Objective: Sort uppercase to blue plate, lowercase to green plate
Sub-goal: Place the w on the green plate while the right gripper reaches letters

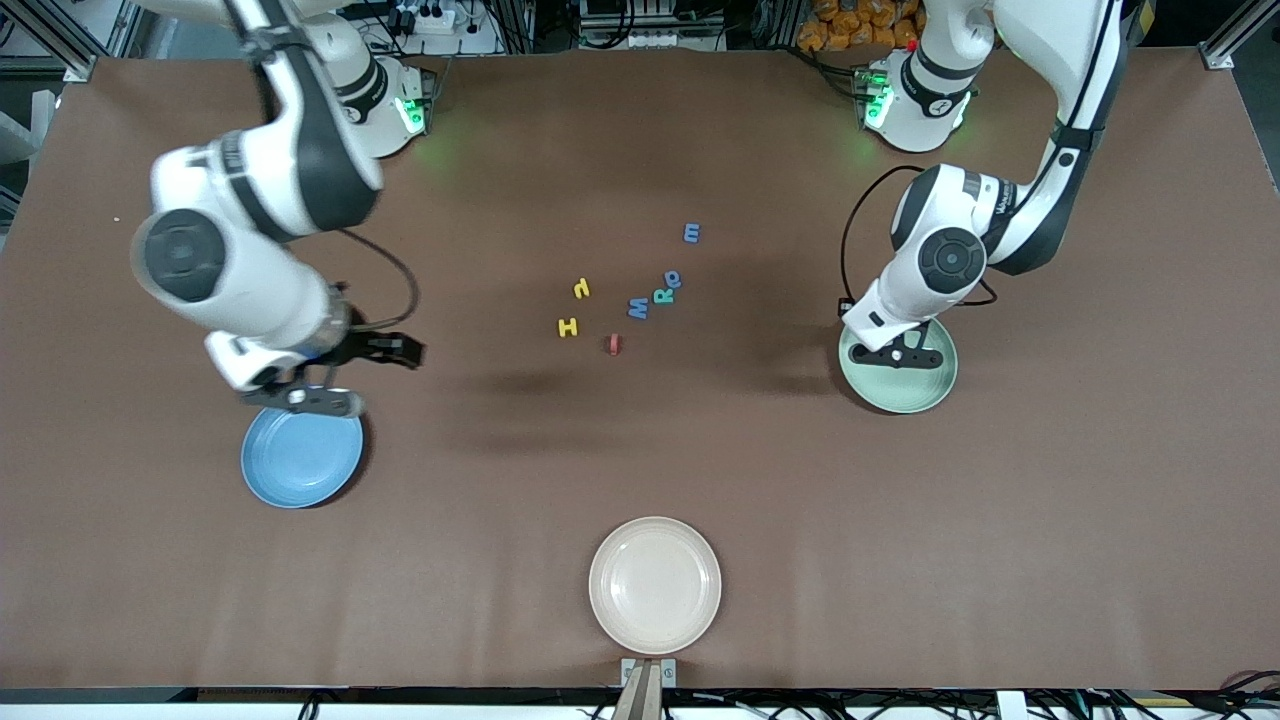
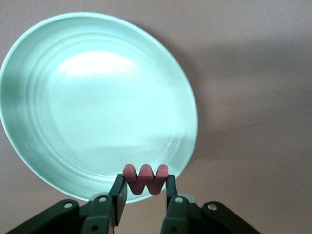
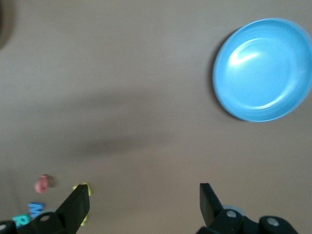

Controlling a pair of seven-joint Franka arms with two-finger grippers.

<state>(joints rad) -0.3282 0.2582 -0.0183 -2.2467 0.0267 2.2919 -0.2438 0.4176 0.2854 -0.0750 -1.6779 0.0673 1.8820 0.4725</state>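
Over the green plate (image 2: 97, 97), the left gripper (image 2: 145, 187) is pinching the red w (image 2: 145, 178) between its fingers. The right gripper (image 3: 144, 204) is hovering by the blue plate (image 3: 263, 68), fingers spread wide and gripping nothing.

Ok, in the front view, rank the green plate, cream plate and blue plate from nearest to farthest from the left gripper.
1. Green plate: directly under the left gripper, which holds the red w.
2. Cream plate: mid-table, nearest the front camera.
3. Blue plate: at the right arm's end.

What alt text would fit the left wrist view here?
The left tool holds a small red foam w between its fingers, above the rim of the empty pale green plate. The plate fills most of the view, on a brown table.
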